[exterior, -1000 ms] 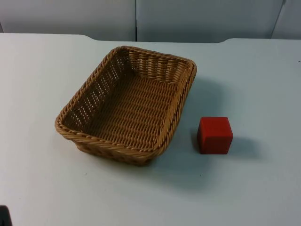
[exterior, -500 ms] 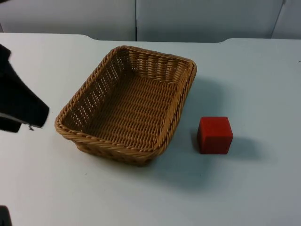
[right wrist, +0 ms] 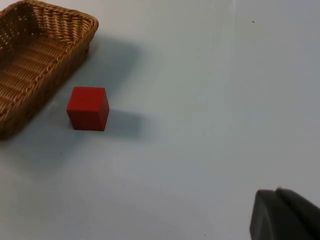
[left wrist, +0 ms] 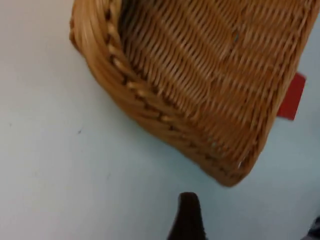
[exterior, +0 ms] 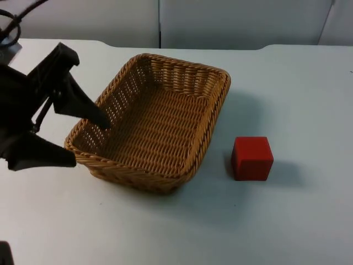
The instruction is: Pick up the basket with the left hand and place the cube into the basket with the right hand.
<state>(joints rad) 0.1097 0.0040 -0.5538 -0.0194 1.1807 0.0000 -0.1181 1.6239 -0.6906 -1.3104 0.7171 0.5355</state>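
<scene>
Top view: your left gripper (exterior: 88,141) gapes wide, empty, still short of the tan woven wicker basket (exterior: 151,121) rim at nine o'clock; don't close yet. Red cube (exterior: 252,158) waits at three o'clock; right gripper's state I can't tell.

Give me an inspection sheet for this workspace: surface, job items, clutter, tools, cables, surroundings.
Surface: white table top, bare apart from the two job items.
Job's things: rectangular woven wicker basket standing on the table, nothing inside; red cube on the table beside it, apart from it.
Clutter: nothing seen.
Grippers: left tool open, both fingers still clear of the basket, not yet closed on the rim; right tool waits above the table away from the cube, opening cannot be told.
Cables: the robot's own only.
Surroundings: grey partition wall behind the table.
</scene>
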